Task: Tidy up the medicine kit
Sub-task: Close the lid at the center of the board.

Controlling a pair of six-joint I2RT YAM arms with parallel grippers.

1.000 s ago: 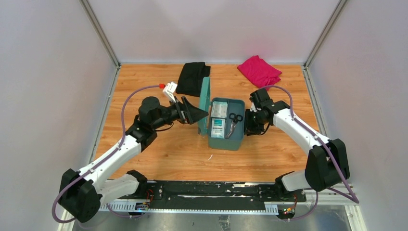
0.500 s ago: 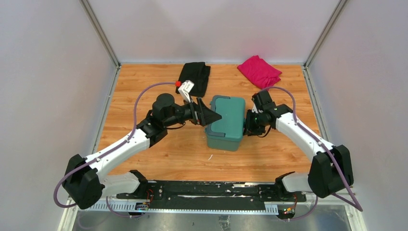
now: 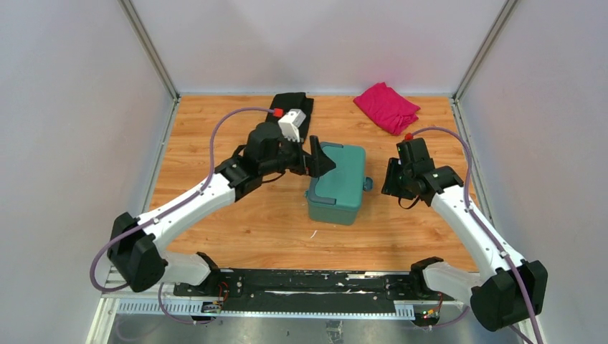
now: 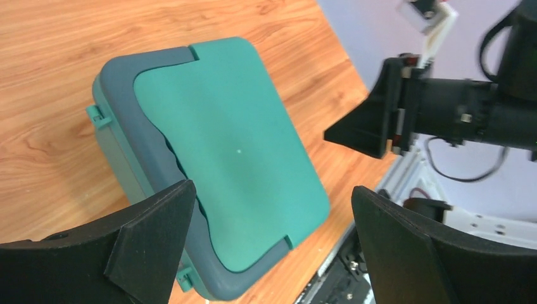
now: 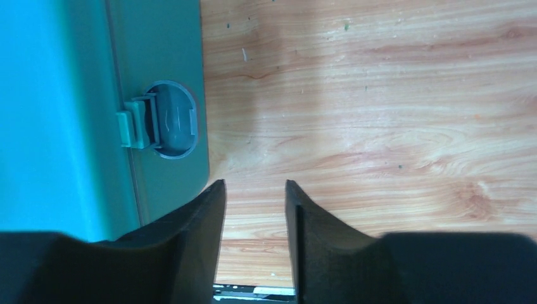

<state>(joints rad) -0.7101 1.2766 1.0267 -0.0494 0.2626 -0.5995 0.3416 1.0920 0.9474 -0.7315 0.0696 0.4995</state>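
Note:
The teal-green medicine kit (image 3: 337,183) sits mid-table with its lid down, so the inner tray is hidden. My left gripper (image 3: 320,159) is open wide and empty, hovering at the kit's left rear edge. In the left wrist view the lid (image 4: 232,144) and its grey-blue handle (image 4: 149,158) lie between the spread fingers (image 4: 156,229). My right gripper (image 3: 391,179) is empty, a little right of the kit and not touching it. In the right wrist view its jaws (image 5: 253,190) stand a narrow gap apart over bare wood, with the kit's side latch (image 5: 166,120) at upper left.
A black folded cloth (image 3: 290,115) lies at the back centre, just behind my left wrist. A pink folded cloth (image 3: 387,106) lies at the back right. Metal frame posts and walls bound the wooden table (image 3: 236,229). A black rail (image 3: 308,281) runs along the front.
The kit's lid has gone from open to shut. My left gripper moved right and back over the lid's edge. My right gripper drew back to the right, off the kit.

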